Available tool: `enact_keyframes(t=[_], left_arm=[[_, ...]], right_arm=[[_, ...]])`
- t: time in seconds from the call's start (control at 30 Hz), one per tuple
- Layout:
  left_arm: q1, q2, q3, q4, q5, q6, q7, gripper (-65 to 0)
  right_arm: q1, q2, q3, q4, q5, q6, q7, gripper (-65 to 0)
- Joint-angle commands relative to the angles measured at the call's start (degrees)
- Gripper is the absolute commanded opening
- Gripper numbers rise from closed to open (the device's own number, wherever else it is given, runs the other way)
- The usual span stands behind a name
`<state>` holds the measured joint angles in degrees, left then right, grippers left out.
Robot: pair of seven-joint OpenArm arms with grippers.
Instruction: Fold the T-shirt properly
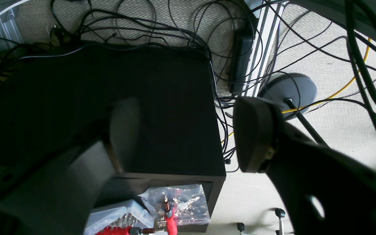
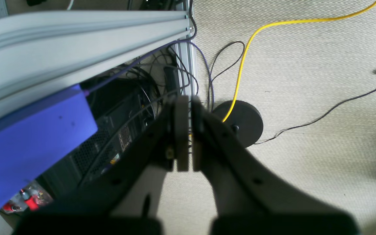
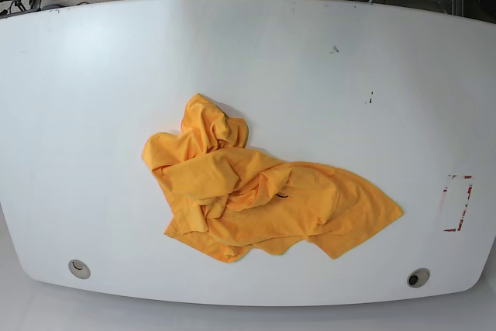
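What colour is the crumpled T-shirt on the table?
Plain orange-yellow, no print: the crumpled soft T-shirt shows best in the base view.

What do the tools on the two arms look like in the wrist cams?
Both are matte black. The left tool has two broad, curved arms ending in flat, rounded, paddle-like pads. The right tool has the same black curved arms, with flat rectangular grey pads and small screw holes along each arm. No markings or cables show on either.

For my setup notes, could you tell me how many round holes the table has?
2: one hole near the table's front left corner, another hole near its front right corner. The T-shirt could hide more.
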<state>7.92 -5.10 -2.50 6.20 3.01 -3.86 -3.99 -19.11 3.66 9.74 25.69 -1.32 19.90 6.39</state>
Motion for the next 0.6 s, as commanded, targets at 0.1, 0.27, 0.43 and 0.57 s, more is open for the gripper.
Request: enact_keyframes(t=[0.1,0.27,0.43,0.57], left_arm=[[2.2,-0.47,-0.16,1.89,-1.31,-0.06,-0.97,-23.3],[2.96,-0.69,-0.12,3.27,-1.75,0.02,-0.92,-23.3],[2.58,0.31,-0.18,2.81,-1.55,0.39,-0.63,-24.4],[2.58,0.31,-0.18,2.81,-1.55,0.39,-0.63,-24.4]], right_arm=[[-1.46,0.29,0.19,-0.19,-0.34,0.37,-0.05,-64.5],[-1.51,0.28,0.05,-0.14,-0.32,0.36,-0.23,-64.5],[1.31,0.08,-0.02,0.29,-0.13,0.28,0.24,-64.7],[1.4,0.08,0.06,0.37,-0.13,0.19,0.24,-64.7]])
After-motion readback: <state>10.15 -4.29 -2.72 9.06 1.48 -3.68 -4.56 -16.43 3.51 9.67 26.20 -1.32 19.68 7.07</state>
